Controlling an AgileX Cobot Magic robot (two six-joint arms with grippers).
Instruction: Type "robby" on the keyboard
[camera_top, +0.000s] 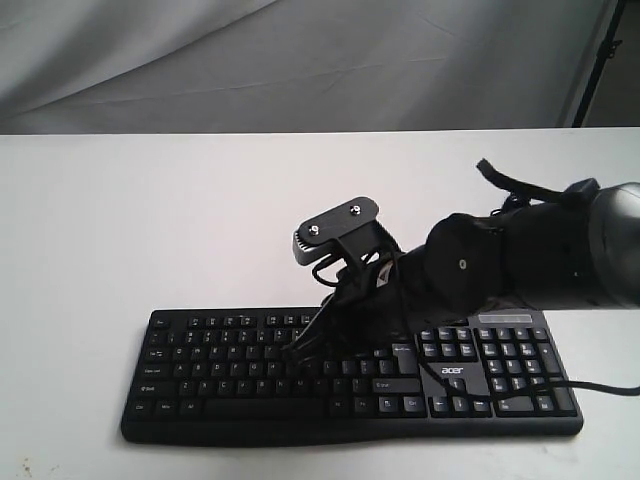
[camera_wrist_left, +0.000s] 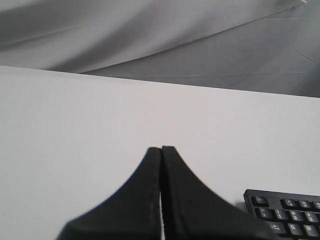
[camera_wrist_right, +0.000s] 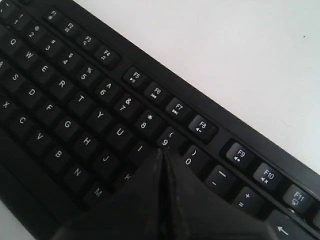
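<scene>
The black keyboard (camera_top: 225, 378) with white legends and an acer logo lies near the table's front edge. My right gripper (camera_top: 293, 350) reaches in from the right, shut, with its tips down on the letter rows at mid-keyboard. In the right wrist view the shut tips (camera_wrist_right: 162, 150) sit just below the 9 key, between the I and 0 keys, hiding the key beneath them; the keyboard (camera_wrist_right: 75, 100) crosses that view diagonally. My left gripper (camera_wrist_left: 161, 148) is shut and empty above bare white table, with a corner of the keyboard (camera_wrist_left: 287, 210) beside it. The exterior view does not show it.
The white table (camera_top: 150, 220) stretches behind and to the left of the keyboard. A thin black cable (camera_top: 600, 385) hangs from the right arm across the keyboard's right part. A grey cloth backdrop (camera_top: 300, 60) hangs behind the table. The bulky right arm (camera_top: 520, 260) hangs over the numeric pad.
</scene>
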